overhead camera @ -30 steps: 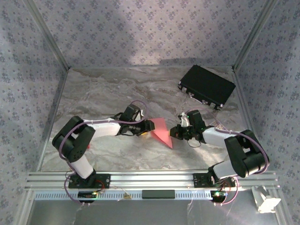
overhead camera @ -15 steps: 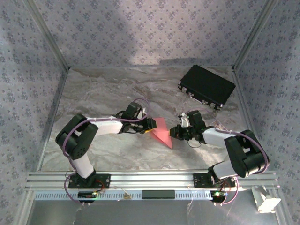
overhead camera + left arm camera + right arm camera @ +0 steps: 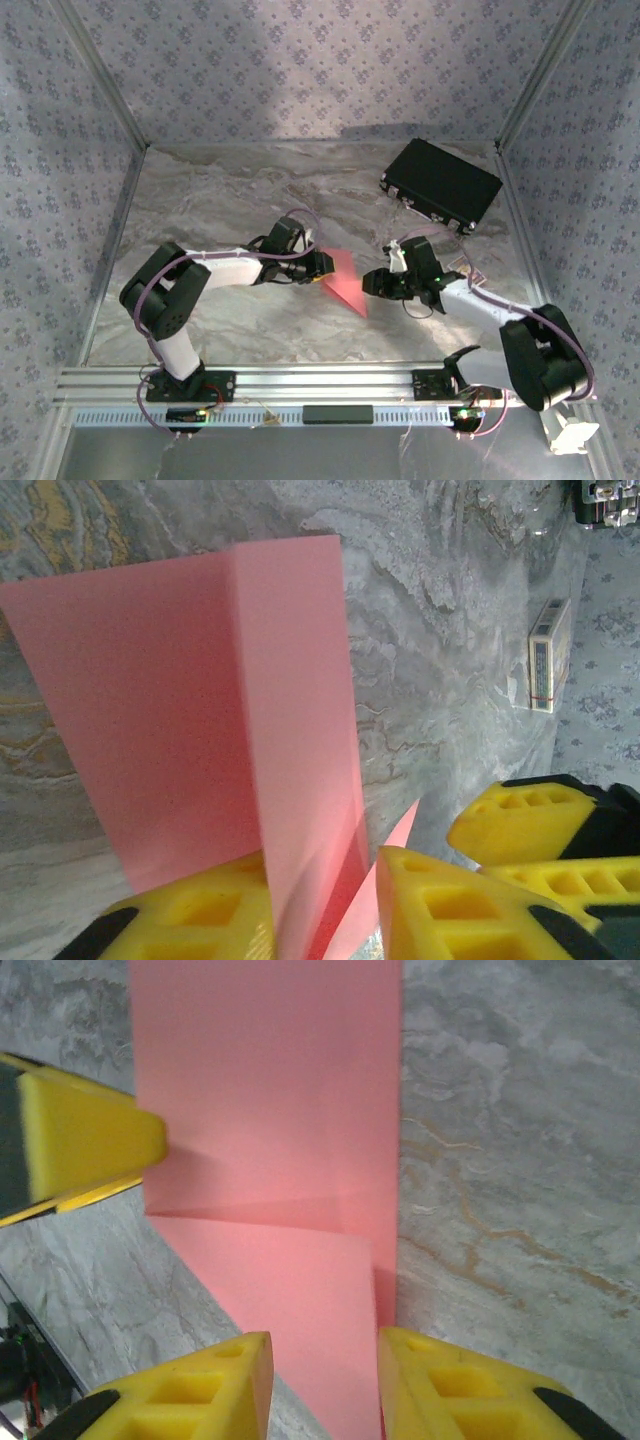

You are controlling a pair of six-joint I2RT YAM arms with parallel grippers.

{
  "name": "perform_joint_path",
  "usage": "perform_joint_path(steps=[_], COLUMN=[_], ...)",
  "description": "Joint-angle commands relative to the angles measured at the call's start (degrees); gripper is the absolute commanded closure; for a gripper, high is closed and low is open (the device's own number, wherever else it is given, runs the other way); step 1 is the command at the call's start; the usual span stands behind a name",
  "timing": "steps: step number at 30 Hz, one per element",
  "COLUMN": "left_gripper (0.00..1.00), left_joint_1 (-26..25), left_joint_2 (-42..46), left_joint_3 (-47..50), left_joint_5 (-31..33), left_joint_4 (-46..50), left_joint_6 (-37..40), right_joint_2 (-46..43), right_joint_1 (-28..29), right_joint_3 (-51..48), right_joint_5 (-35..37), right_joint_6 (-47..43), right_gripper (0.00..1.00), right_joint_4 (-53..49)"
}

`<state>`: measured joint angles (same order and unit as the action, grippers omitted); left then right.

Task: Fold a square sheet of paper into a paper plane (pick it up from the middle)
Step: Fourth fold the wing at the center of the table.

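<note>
The square sheet of paper [image 3: 343, 282] lies mid-table as a creased pink shape with its sharp corner toward the near edge. My left gripper [image 3: 320, 268] is at its left edge. In the left wrist view the paper [image 3: 200, 680] rises as a tented fold between the yellow fingers [image 3: 190, 920]. That gripper [image 3: 325, 865] has its jaws narrow but still apart around the fold. My right gripper [image 3: 372, 283] is at the paper's right side. It stands open [image 3: 325, 1345] over a flat flap of the paper [image 3: 270, 1090], holding nothing.
A black rectangular case [image 3: 441, 185] lies at the back right. A small pale box [image 3: 548, 655] rests on the marble beyond the paper. The two grippers face each other closely, and the left one's finger [image 3: 80, 1140] shows in the right wrist view. Patterned walls enclose the table.
The right gripper has opened off the paper and its arm has swung outward to the right. The left gripper's jaws have narrowed around the fold. The paper has barely moved.
</note>
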<state>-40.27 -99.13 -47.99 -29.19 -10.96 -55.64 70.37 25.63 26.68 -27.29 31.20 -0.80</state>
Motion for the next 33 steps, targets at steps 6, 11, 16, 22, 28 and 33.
perform_joint_path(steps=[6,11,16,22,28,33], left_gripper=[0.85,0.90,0.91,0.91,0.91,0.91], left_joint_1=[-0.4,-0.4,-0.4,-0.4,-0.3,-0.4], left_joint_2=[-0.2,0.3,0.3,0.6,0.4,0.4], left_joint_3=[-2.4,-2.1,-2.4,-2.5,-2.6,-2.5], left_joint_5=[-0.6,-0.1,-0.3,-0.3,-0.5,-0.5], left_joint_4=[0.4,-0.1,0.3,0.2,0.2,0.1], left_joint_6=[0.4,0.1,0.3,0.1,0.1,0.0], right_joint_2=[-12.9,-16.7,-13.3,-8.0,-3.6,0.3], right_joint_1=[11.4,17.5,24.5,31.6,35.4,36.6], right_joint_3=[-7.4,-11.9,-10.3,-9.0,-8.8,-7.0], right_joint_5=[22.7,30.6,38.7,49.8,52.5,52.3], right_joint_6=[-10.5,-15.1,-21.1,-26.2,-29.2,-30.6], right_gripper=[0.52,0.45,0.50,0.57,0.61,0.62], right_joint_4=[5.6,10.7,10.2,11.9,16.2,16.2])
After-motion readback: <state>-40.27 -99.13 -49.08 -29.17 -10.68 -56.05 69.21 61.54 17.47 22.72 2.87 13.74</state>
